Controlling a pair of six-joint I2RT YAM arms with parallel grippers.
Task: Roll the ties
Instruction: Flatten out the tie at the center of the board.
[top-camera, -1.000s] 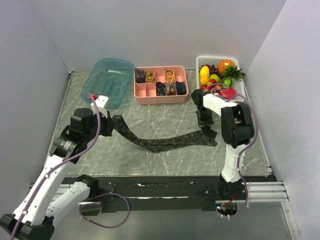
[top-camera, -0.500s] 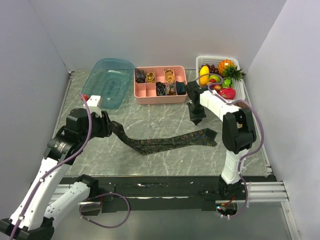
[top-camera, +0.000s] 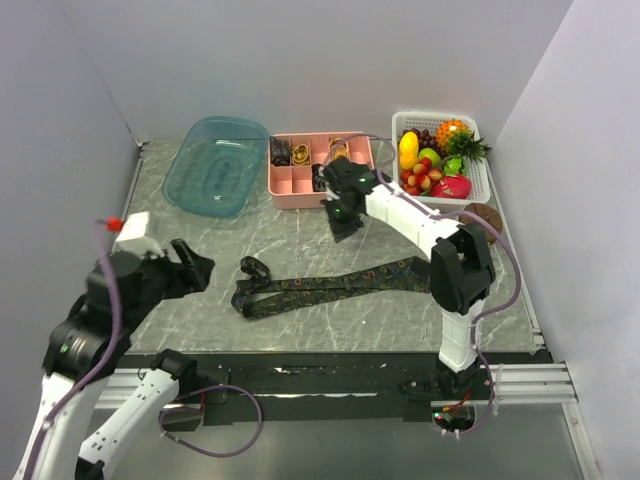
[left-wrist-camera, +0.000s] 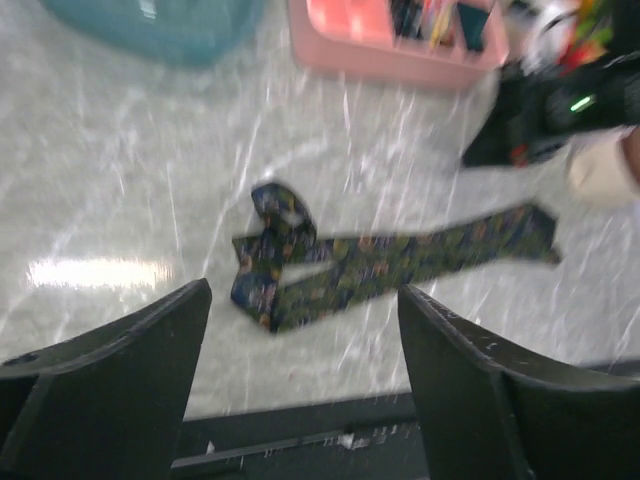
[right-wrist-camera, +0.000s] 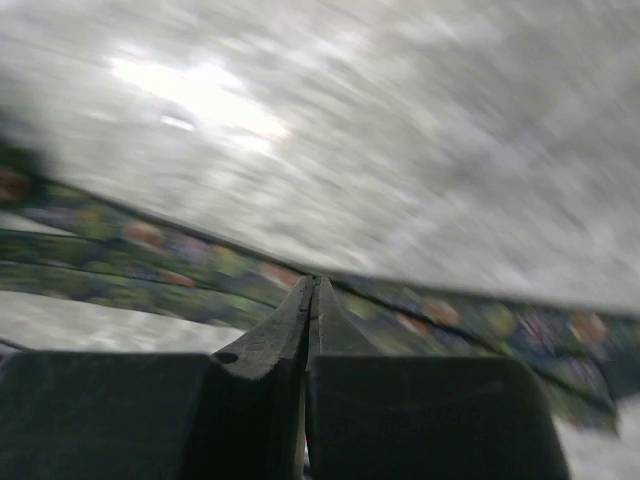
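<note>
- L tool (left-wrist-camera: 302, 292) released, fingers wide apart; wrist view blurred.
- R tool (right-wrist-camera: 312, 290) clenched, empty; view smeared.
- Tie (top-camera: 330, 285) flat on worktop (top-camera: 290, 240), left end folded over.

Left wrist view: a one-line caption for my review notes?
Open left gripper frames a patterned tie lying unrolled on the table, one end folded over.

left pincer (left-wrist-camera: 302, 290) spread wide, patterned tie (left-wrist-camera: 400, 262) flat on table (left-wrist-camera: 120, 200), one end seemingly folded
</note>
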